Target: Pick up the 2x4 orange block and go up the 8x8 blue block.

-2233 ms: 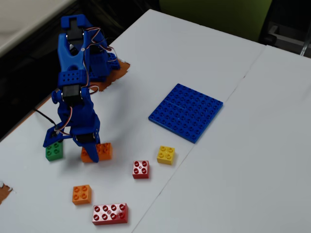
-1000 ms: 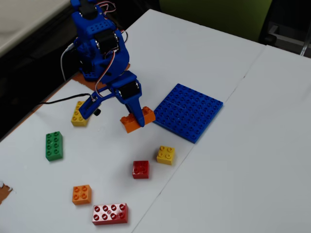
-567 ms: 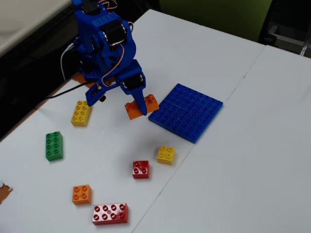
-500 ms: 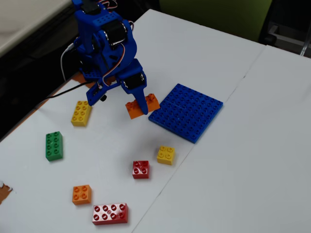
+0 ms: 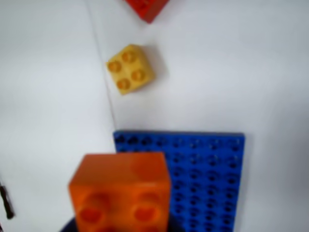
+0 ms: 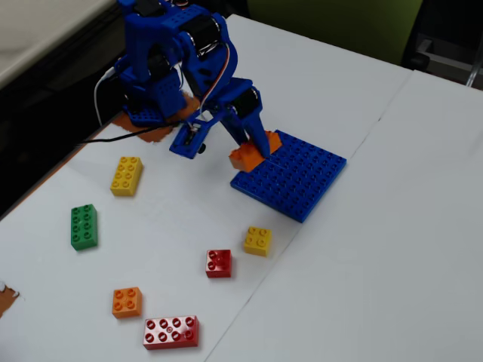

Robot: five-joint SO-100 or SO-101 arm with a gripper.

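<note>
Going left to right across the fixed view, a green brick (image 6: 84,226) is lying at the left of the white bench (image 6: 392,249), with a yellow oblong brick (image 6: 126,175) just beyond it toward the far side. Nearer the camera, a small orange square brick (image 6: 127,301) and a red oblong brick (image 6: 171,332) are sitting at the near edge, then a small red brick (image 6: 219,263) and a small yellow brick (image 6: 258,240) toward the middle.

The blue arm (image 6: 173,60) is reaching from the far left, and its end effector (image 6: 253,149) is gripping the 2x4 orange block (image 6: 255,151), jaws closed on it. The block is hanging at the far-left edge of the 8x8 blue block (image 6: 298,177), which is lying flat at the middle of the bench. In the wrist view the 2x4 orange block (image 5: 120,191) is filling the lower left, overlapping only the left columns of the 8x8 blue block (image 5: 212,179); whether it is touching the plate I cannot tell.

To do this step well, I would say the arm needs to be carrying the block further right, so that its whole footprint is sitting over the plate rather than overhanging the left edge. Keeping it level and squared to the stud rows before lowering should be helping it seat; releasing while only half supported could be tipping it off.
</note>
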